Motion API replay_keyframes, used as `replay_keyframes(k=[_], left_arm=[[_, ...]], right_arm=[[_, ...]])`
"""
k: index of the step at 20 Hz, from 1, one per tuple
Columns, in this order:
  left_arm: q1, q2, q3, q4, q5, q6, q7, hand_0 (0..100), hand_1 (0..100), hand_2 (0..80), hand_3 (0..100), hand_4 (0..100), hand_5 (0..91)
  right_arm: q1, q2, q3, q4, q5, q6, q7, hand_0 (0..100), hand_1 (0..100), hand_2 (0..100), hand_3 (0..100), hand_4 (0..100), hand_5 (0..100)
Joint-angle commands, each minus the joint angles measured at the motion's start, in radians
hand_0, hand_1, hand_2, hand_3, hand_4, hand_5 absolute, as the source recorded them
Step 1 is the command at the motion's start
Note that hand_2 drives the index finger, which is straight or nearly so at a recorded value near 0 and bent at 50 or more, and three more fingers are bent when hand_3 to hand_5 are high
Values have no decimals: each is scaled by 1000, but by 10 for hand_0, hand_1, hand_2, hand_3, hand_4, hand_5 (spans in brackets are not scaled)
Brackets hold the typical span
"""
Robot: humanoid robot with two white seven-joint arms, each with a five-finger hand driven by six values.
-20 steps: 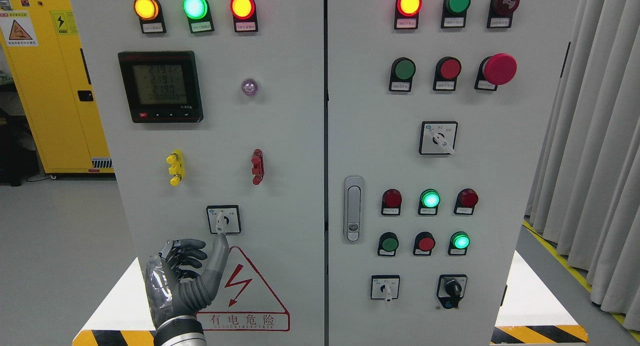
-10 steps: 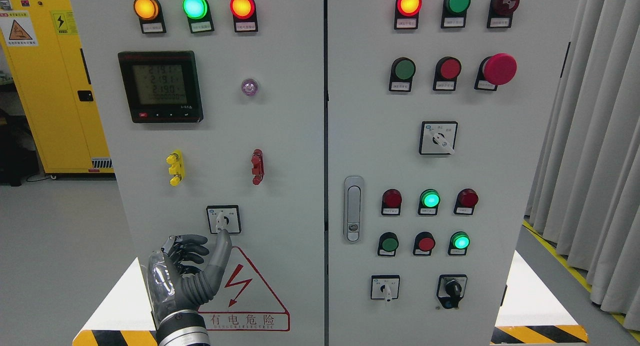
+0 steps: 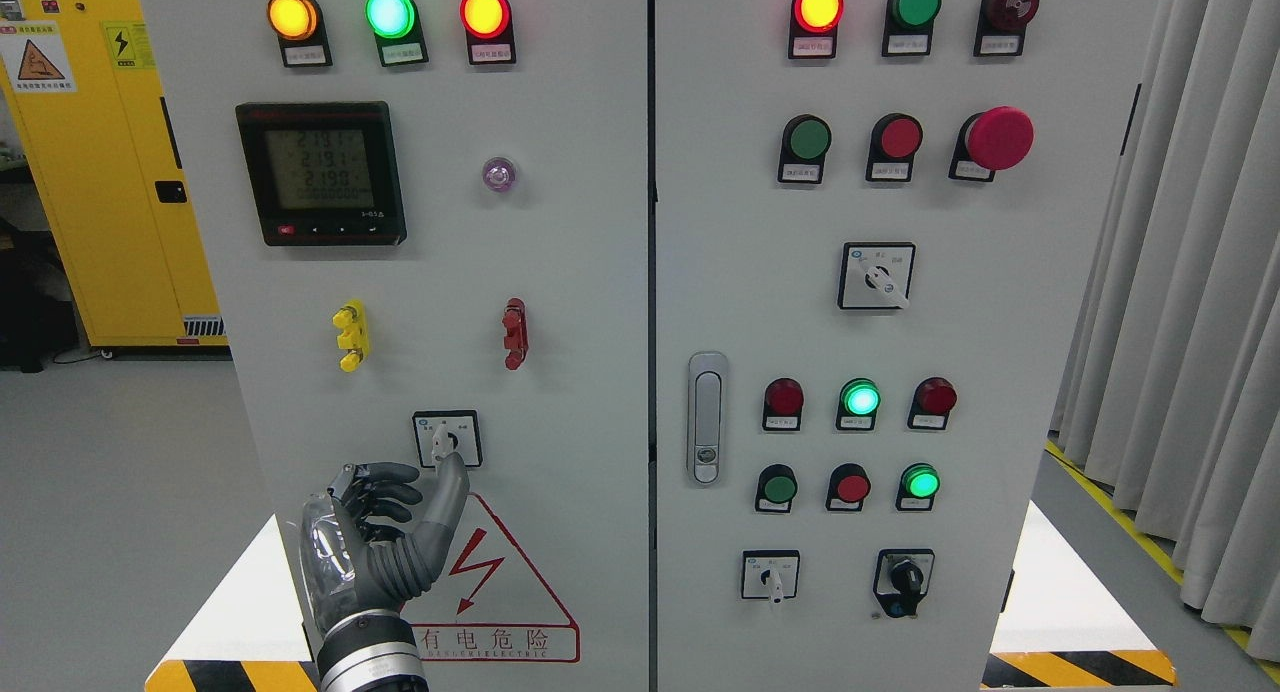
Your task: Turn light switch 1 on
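A small rotary selector switch point(image 3: 446, 439) with a white lever pointing down sits low on the left door of the grey control cabinet point(image 3: 560, 272). My left hand point(image 3: 420, 487) is just below it and comes in from the lower left. Its fingers are curled in toward the palm and hold nothing. One straight digit point(image 3: 448, 482) points up, and its tip reaches the lower edge of the switch plate by the lever. The right hand is not in view.
The right door carries more rotary switches point(image 3: 877, 275) point(image 3: 770, 575) point(image 3: 904, 577), push buttons and lit lamps. A door latch point(image 3: 707, 417) sits by the seam. A red warning triangle point(image 3: 490, 562) is beside my hand. There is a yellow cabinet point(image 3: 100, 172) at the left and curtains point(image 3: 1180, 322) at the right.
My left hand has risen a little and shifted right. Its straight digit's tip has come up slightly at the lower edge of the switch plate.
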Motion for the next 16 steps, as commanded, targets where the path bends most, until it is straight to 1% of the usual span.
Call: replay_keyframes(k=[1,16], left_arm=[[-9,-1,-5,11,-2,8,0,70,710,599,770,780,728],[-17,-3,-11,11,-5,19,0,136,718,607,785,788,739]], right_arm=[[0,0,0,0,-29,0,0,0,500,40,0,0,0],[0,0,0,0,-29,0,0,0,500,40,0,0,0]])
